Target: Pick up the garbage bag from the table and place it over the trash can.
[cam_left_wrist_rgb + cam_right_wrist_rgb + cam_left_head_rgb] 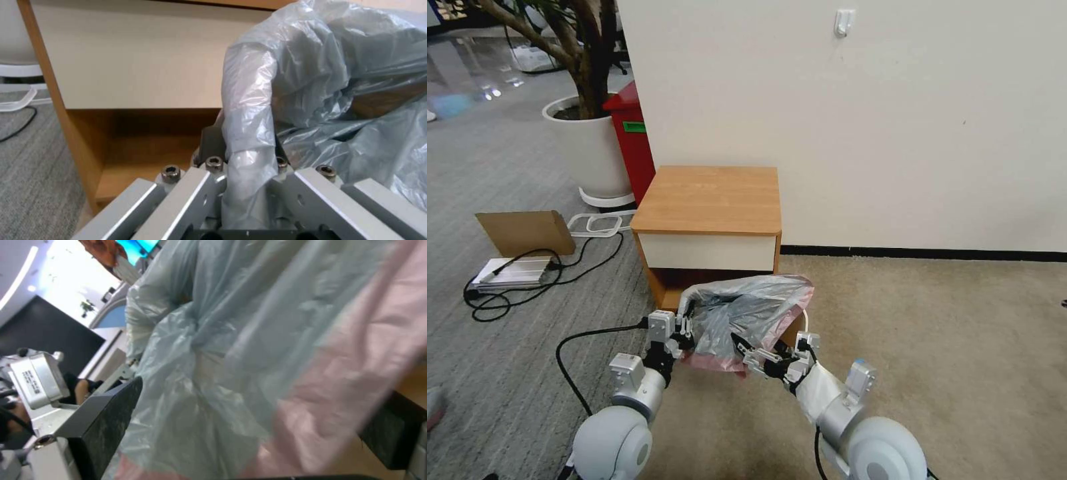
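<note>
In front of the table [707, 200]: both arms are working low, just before its lower shelf.
Garbage bag [747, 310]: it is hanging from the left gripper, off the tabletop, its pinkish edge drooping on the side away from the table.
Left gripper [684, 327]: it is pinching a bunched fold of the bag on the table's left-leg side.
Right gripper [746, 352]: it is reaching into the bag with fingers [106, 413] spread apart, film draped between them.
Trash can [805, 320]: a sliver of cream rim is peeking out beside the bag, near the table's right leg.

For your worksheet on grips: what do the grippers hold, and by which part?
Only the left gripper holds the garbage bag, by its edge; the right gripper's fingers reach into its mouth.
</note>
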### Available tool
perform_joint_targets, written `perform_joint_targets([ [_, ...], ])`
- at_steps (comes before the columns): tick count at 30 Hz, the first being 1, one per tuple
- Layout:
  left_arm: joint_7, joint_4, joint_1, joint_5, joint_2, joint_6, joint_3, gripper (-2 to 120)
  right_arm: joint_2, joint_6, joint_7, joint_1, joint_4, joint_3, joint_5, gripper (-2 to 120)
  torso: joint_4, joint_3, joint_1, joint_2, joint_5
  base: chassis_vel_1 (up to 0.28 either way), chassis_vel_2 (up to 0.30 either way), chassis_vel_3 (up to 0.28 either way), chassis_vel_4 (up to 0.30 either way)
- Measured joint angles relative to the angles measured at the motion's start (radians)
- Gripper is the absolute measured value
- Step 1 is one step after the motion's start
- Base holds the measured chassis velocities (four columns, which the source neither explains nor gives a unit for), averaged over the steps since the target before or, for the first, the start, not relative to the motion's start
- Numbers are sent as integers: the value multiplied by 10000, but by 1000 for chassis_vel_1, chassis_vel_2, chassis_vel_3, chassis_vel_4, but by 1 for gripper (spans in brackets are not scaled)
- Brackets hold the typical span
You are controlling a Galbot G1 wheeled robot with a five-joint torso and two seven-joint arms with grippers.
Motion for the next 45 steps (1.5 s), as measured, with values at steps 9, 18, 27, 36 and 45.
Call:
perform_joint_targets([
  [9, 6, -21, 121, -2, -60, 0, 74, 3, 283, 238, -457, -20, -256, 45, -54, 96, 0, 0, 0, 0, 0, 0, 0, 0, 0],
  [18, 4, -4, 70, -43, -14, -3, -9, 3, 345, 337, -557, -67, -366, 79, -302, 64, 0, 0, 0, -1, 0, 0, 0, 0, 0],
  [27, -32, 65, -57, -167, -10, 7, -89, 3, 288, 369, -597, -50, -365, 117, -371, 34, 0, 0, 0, -1, 0, 0, 0, 0, 0],
  [36, -70, 116, -197, -287, -28, 51, -146, 3, 290, 410, -647, -56, -366, 143, -514, 2, 0, 0, 0, 0, 0, 0, 0, 0, 0],
  [45, -80, 123, -213, -305, -32, 59, -193, 3, 409, 430, -677, -20, -417, 73, -648, 0, 0, 0, -1, 0, 0, 0, 0, 0, 0],
])
